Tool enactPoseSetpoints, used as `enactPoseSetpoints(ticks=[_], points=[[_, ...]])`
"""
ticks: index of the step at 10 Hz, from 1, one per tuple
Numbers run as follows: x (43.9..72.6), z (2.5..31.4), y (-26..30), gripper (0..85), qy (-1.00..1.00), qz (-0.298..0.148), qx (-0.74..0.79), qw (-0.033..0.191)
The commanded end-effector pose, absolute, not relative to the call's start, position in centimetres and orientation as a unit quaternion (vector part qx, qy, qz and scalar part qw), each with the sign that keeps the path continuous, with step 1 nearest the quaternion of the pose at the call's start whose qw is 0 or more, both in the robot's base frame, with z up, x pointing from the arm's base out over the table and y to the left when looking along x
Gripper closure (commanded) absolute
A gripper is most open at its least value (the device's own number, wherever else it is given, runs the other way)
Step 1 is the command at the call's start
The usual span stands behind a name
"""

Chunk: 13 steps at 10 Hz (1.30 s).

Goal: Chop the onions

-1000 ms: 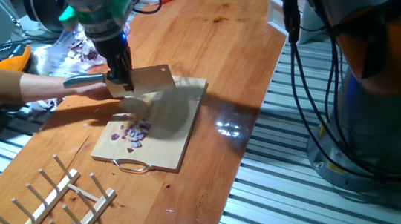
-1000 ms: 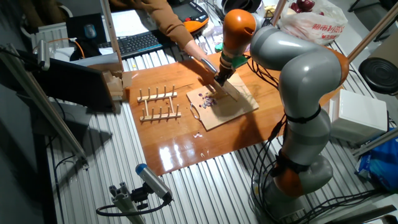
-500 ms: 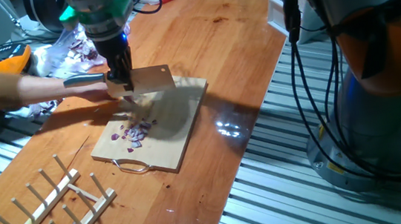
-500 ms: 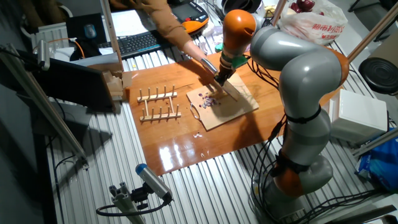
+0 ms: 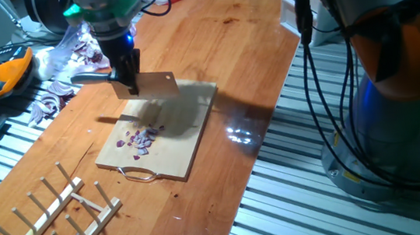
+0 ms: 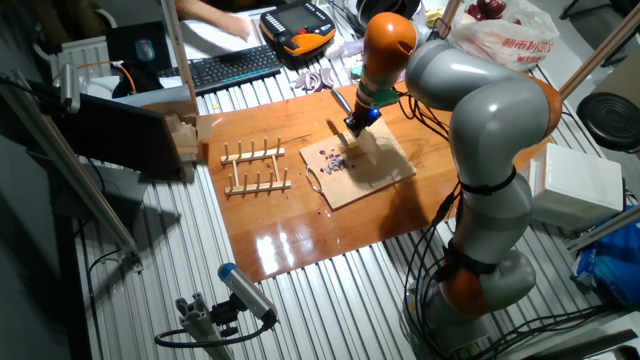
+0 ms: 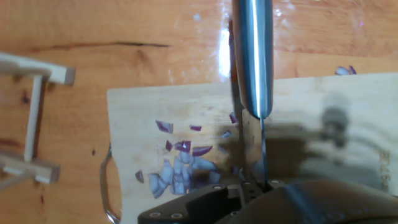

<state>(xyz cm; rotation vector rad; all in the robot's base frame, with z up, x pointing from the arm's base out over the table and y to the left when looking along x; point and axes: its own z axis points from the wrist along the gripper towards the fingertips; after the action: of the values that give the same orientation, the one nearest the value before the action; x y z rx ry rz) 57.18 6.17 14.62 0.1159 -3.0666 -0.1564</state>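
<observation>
Gripper (image 5: pixel 129 77) was pinching cleaver (image 5: pixel 152 85), raised above cutting board (image 5: pixel 190 147). Not chopping yet; first stroke needed to land on onions (image 5: pixel 142 137) near board's left edge.

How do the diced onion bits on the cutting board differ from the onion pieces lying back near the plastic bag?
The small purple-and-white diced onion bits are tiny chopped fragments; the pale-purple onion rings are larger, curled pieces. The diced bits sit clustered on the light wooden cutting board, below the steel cleaver held in the pincer; the rings lie off the board, at the table's edge near the clear plastic bag. Both are purple onion.
</observation>
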Motion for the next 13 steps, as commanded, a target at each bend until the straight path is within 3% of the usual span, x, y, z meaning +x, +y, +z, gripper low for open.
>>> enactPoseSetpoints(ticks=[1,3,6,9,11,13], points=[[57.2,14.6,6.3,85.0,-0.997,-0.053,0.038,0.038],[56.7,14.5,6.9,85.0,-0.996,-0.071,0.031,0.051],[56.5,14.2,7.5,85.0,-0.996,-0.075,0.030,0.035],[56.5,14.2,7.5,85.0,-0.995,-0.086,0.024,0.036],[56.5,14.2,7.5,85.0,-0.998,-0.049,0.031,0.022],[56.5,14.2,7.5,85.0,-0.996,-0.082,0.036,0.027]])
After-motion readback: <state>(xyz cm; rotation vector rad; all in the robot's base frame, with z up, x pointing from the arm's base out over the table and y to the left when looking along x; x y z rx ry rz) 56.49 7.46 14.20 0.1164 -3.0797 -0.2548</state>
